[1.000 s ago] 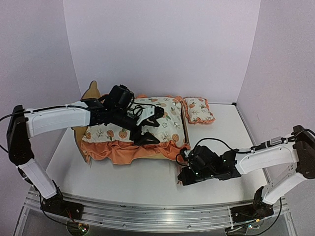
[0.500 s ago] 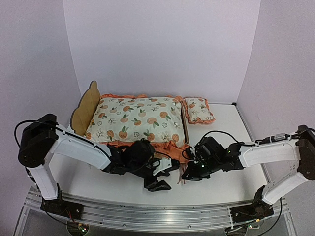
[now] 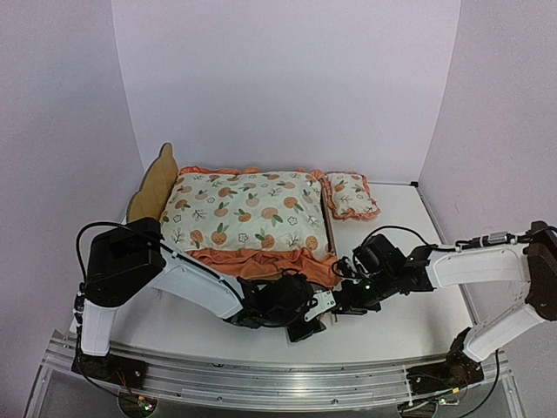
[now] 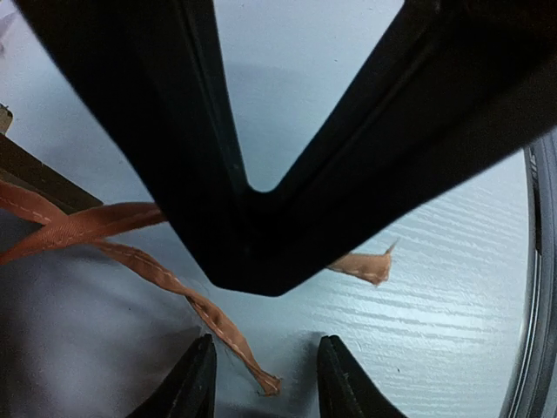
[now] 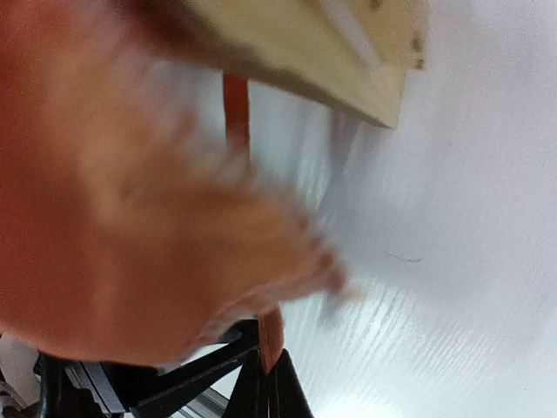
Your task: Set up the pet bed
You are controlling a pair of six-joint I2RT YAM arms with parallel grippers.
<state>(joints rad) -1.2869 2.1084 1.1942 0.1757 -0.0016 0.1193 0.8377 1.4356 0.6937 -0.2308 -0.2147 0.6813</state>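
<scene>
The pet bed (image 3: pixel 153 186) stands at the back left, its plywood headboard on the left, with the fruit-print mattress cushion (image 3: pixel 248 209) lying on it. The cushion's orange ruffle (image 3: pixel 261 261) hangs over the front edge. My left gripper (image 3: pixel 312 319) is low on the table before the bed's front right corner. In the left wrist view it (image 4: pixel 266 344) is open, with an orange ribbon end (image 4: pixel 248 361) lying between its fingertips. My right gripper (image 3: pixel 345 298) is close beside it. In the right wrist view it (image 5: pixel 270 374) is shut on an orange ribbon (image 5: pixel 271 335) below the plywood frame (image 5: pixel 331 52).
The small fruit-print pillow (image 3: pixel 351 193) lies on the table past the bed's right end. A second ribbon end (image 4: pixel 365 266) sticks out from my right gripper's shut fingers. A large black V-shaped part (image 4: pixel 287 200) fills the upper left wrist view. Both arms crowd the front corner.
My left arm has swung from over the cushion down to the table in front of the bed, beside the right gripper. My right gripper is still at the bed's front right corner.
</scene>
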